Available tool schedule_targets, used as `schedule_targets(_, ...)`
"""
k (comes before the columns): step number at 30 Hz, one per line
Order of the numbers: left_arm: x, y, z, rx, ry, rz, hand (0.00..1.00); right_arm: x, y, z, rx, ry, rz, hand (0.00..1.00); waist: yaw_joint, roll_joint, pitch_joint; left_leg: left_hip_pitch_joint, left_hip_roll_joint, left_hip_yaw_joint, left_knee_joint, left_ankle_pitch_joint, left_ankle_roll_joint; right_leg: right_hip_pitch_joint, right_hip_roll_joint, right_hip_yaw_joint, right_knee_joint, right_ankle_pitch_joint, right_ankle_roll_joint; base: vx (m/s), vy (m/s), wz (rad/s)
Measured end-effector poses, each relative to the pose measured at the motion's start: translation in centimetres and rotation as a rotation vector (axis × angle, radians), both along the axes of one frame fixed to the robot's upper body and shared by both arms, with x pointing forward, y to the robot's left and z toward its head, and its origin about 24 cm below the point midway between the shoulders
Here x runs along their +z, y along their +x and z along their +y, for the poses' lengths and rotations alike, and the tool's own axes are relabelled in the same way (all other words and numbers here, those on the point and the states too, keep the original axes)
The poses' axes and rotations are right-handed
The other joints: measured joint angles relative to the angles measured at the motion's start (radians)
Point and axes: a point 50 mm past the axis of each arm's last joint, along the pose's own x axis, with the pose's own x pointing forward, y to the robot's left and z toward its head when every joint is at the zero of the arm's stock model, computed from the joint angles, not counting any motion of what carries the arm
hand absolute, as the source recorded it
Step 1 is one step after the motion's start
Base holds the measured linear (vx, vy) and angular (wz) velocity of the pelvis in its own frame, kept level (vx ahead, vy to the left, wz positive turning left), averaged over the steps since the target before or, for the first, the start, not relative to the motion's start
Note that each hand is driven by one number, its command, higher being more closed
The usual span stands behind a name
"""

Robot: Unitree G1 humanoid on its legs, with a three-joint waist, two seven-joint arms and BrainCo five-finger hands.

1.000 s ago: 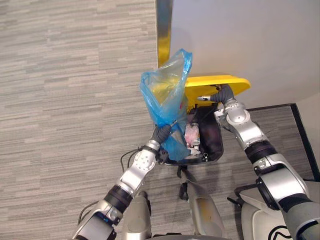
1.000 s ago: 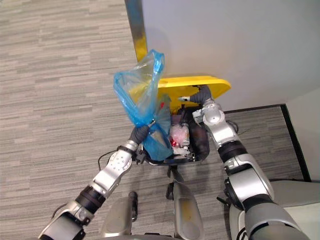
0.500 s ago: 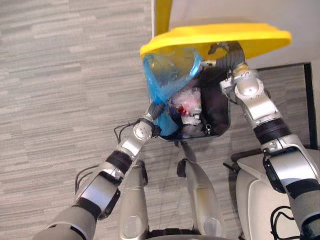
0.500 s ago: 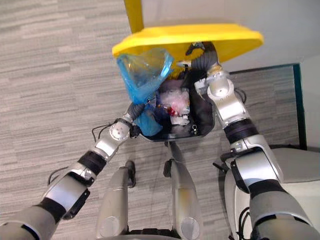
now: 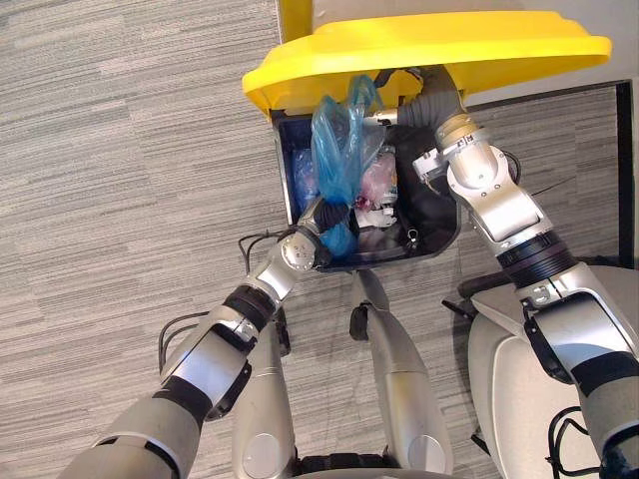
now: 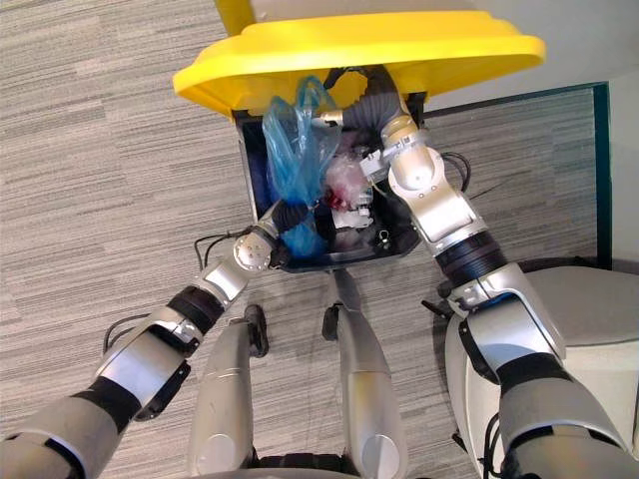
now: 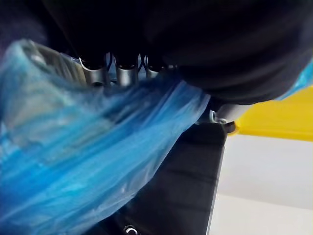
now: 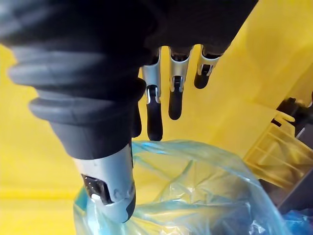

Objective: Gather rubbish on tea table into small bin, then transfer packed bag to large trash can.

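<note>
The large trash can (image 5: pixel 442 232) has a dark body and a yellow lid (image 5: pixel 479 45) raised above its opening. My right hand (image 5: pixel 431 97) is under the lid, its straight fingers (image 8: pixel 176 93) pressed against the yellow underside. My left hand (image 5: pixel 318 212) is at the can's near rim, fingers (image 7: pixel 117 73) curled into the neck of the blue plastic bag (image 5: pixel 337 150). The bag stands up inside the opening, its top reaching the lid's edge. In the right wrist view the blue bag (image 8: pixel 195 196) lies just below the right hand.
White and pink rubbish (image 5: pixel 374 195) lies inside the can beside the bag. Grey striped carpet (image 5: pixel 120 150) spreads to the left. A pale wall and a yellow post (image 5: pixel 295 12) stand behind the can, with a dark floor strip (image 5: pixel 627 150) at the right.
The left hand has brought the blue bag down from above the can into its opening. The lid now stands wider over it. The camera has also shifted closer over the can.
</note>
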Motion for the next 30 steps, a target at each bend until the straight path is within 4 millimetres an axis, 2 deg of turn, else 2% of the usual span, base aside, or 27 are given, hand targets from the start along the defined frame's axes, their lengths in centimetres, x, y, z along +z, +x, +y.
schedule_targets(9, 0.1, -0.3, -1.3, -0.018, -0.037, 0.007, 0.00, -0.4, -0.2, 1.8, 0.054, 0.026, 0.005, 0.00, 0.001, 0.005, -0.003, 0.015, 0.009, 0.004, 0.002, -0.001, -0.003, 0.009, 0.009, 0.004, 0.008, 0.002, -0.001, 0.01, -0.031, -0.02)
schedule_targets(16, -0.2, 0.0, -0.6, 0.036, -0.069, 0.026, 0.00, -1.2, 0.2, 1.8, 0.043, 0.019, 0.038, 0.00, 0.008, 0.007, -0.004, 0.067, 0.009, 0.003, -0.004, 0.000, -0.005, 0.058, 0.009, 0.004, 0.007, 0.002, -0.002, 0.00, 0.000, 0.00)
schedule_targets(19, -1.2, 0.0, 0.2, 0.065, -0.075, 0.057, 0.00, -2.9, 0.5, 1.1, 0.018, 0.012, 0.087, 0.00, 0.028, 0.008, -0.004, 0.110, 0.007, 0.003, -0.033, 0.007, -0.014, 0.090, 0.009, 0.005, 0.004, 0.001, 0.000, 0.01, -0.010, 0.01)
schedule_targets(21, -2.0, -0.1, 1.3, 0.095, -0.073, 0.078, 0.00, -4.2, 0.8, 0.8, -0.005, -0.014, 0.125, 0.00, 0.030, 0.008, -0.005, 0.139, 0.003, -0.001, -0.056, 0.017, -0.020, 0.116, 0.009, 0.002, -0.002, -0.001, 0.001, 0.04, -0.030, 0.09)
schedule_targets(24, -3.8, -0.6, 4.3, 0.172, -0.077, 0.117, 0.00, -7.1, 1.1, -0.5, -0.050, -0.047, 0.213, 0.00, 0.031, 0.019, -0.014, 0.203, -0.011, -0.014, -0.114, 0.039, -0.029, 0.177, 0.007, -0.010, -0.035, -0.001, 0.001, 0.04, -0.030, 0.15)
schedule_targets(25, -3.9, -0.6, 4.6, 0.180, -0.085, 0.118, 0.00, -7.3, 1.1, -0.6, -0.053, -0.048, 0.219, 0.00, 0.032, 0.019, -0.015, 0.209, -0.011, -0.014, -0.120, 0.042, -0.029, 0.182, 0.007, -0.011, -0.038, -0.001, 0.001, 0.04, -0.026, 0.17)
schedule_targets(28, -3.9, -1.4, 6.6, 0.234, -0.197, 0.112, 0.00, -9.8, 0.9, -2.4, -0.106, -0.070, 0.284, 0.00, 0.040, 0.029, -0.020, 0.280, -0.014, -0.024, -0.178, 0.065, -0.038, 0.253, 0.007, -0.027, -0.069, -0.003, 0.002, 0.04, -0.039, 0.20)
schedule_targets(30, -4.9, -2.6, 7.6, 0.264, -0.298, 0.130, 0.00, -12.5, 0.3, -4.6, -0.190, -0.099, 0.351, 0.00, 0.052, 0.056, -0.068, 0.319, -0.015, -0.040, -0.222, 0.080, -0.042, 0.289, 0.005, -0.047, -0.074, -0.022, 0.003, 0.03, -0.028, 0.26)
